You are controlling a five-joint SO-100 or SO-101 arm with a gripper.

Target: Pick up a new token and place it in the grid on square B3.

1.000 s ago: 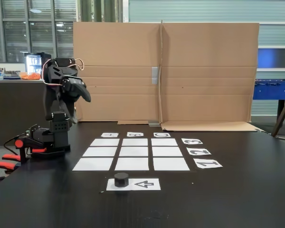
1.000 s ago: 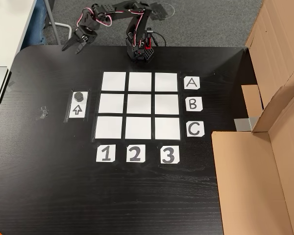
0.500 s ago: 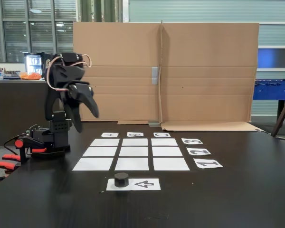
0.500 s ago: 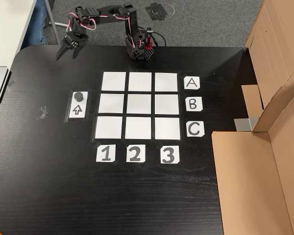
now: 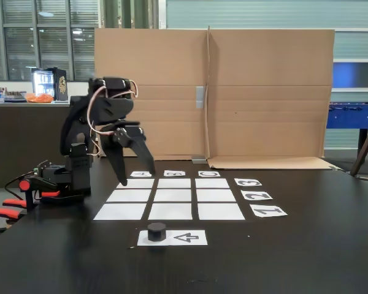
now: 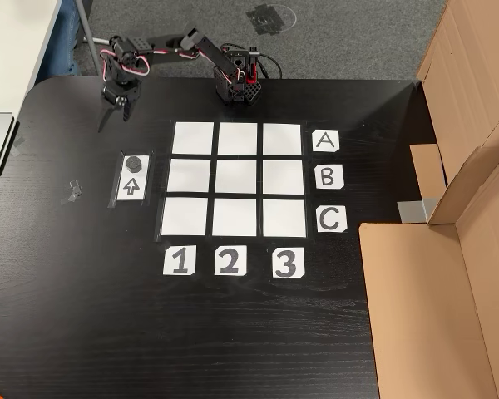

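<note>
Black bench, cardboard backdrop, office behind.
A tall folded cardboard screen [image 5: 211,92] stands along the dark wood-grain bench [image 5: 306,257]; gridded windows [image 5: 40,37] sit far left, a blue foosball table [image 5: 352,115] right, grey carpet [image 6: 349,37] beyond.

White paper label A [image 6: 325,141] right of the grid's [image 6: 238,179] far row, label B [image 6: 328,176] below it, label C [image 6: 330,219], labels 1 [image 6: 180,261], 2 [image 6: 229,262], 3 [image 6: 286,263] along the near edge, black arrow on the sheet [image 6: 131,188] at left

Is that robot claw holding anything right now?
Nothing. The gripper hangs open and empty, while the token sits untouched on the arrow sheet.
</note>
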